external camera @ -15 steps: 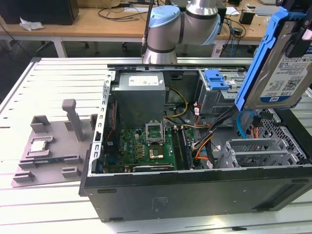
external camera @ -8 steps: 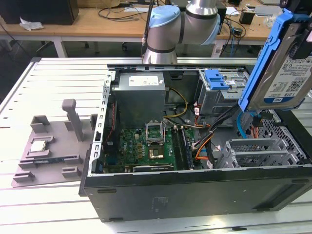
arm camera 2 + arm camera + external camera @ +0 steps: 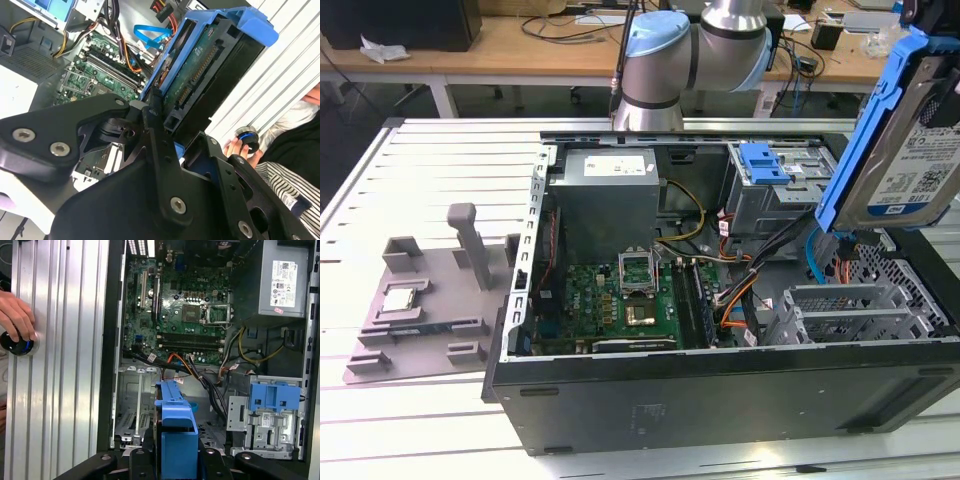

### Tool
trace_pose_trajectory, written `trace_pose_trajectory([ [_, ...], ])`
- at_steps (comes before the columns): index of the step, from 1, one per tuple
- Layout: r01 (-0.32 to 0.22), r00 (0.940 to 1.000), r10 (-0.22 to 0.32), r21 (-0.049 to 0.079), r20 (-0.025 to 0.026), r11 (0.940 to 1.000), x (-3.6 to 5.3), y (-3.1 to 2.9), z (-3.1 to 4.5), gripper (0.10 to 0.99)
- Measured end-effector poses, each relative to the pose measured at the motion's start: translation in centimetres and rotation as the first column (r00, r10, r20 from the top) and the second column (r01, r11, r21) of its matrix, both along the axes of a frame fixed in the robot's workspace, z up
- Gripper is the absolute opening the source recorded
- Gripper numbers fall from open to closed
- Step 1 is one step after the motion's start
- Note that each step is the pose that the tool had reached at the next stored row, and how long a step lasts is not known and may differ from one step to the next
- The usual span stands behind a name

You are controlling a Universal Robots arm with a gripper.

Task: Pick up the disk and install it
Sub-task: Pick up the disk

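Clamping the disk (image 3: 910,165), the claw (image 3: 177,454) holds its long axis near upright over the case (image 3: 720,395).

Light fell bright and even from above in the exterior view, and the ribbed metal bench (image 3: 410,430) glared almost white toward its near edge. The open computer case (image 3: 720,400) showed a dark front wall, with soft shadow pooled along its inner walls. The disk (image 3: 910,170), close to the lens at the exterior view's right, caught a pale sheen on its label. In the second wrist view the bench washed out to white behind the black fingers (image 3: 157,150), which carried only dull highlights on their edges. In the first wrist view bright streaks ran along the bench slats; the motherboard (image 3: 190,315) sat evenly lit, and the drive bay (image 3: 135,410) beside it lay dimmer.
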State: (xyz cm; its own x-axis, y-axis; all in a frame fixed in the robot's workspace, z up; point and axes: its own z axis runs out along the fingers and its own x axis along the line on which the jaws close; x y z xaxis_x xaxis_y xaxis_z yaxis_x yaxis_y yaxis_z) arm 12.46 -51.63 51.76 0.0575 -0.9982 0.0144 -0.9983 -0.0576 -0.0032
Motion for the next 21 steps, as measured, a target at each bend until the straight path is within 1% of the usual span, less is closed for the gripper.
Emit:
trace_pose_trajectory([
  [7,0.0,1.0,0.0,0.0,0.0,1.0,0.43,0.0,-0.31,0.369],
  [21,0.0,1.0,0.0,0.0,0.0,1.0,1.02,0.0,-0.78,0.369],
])
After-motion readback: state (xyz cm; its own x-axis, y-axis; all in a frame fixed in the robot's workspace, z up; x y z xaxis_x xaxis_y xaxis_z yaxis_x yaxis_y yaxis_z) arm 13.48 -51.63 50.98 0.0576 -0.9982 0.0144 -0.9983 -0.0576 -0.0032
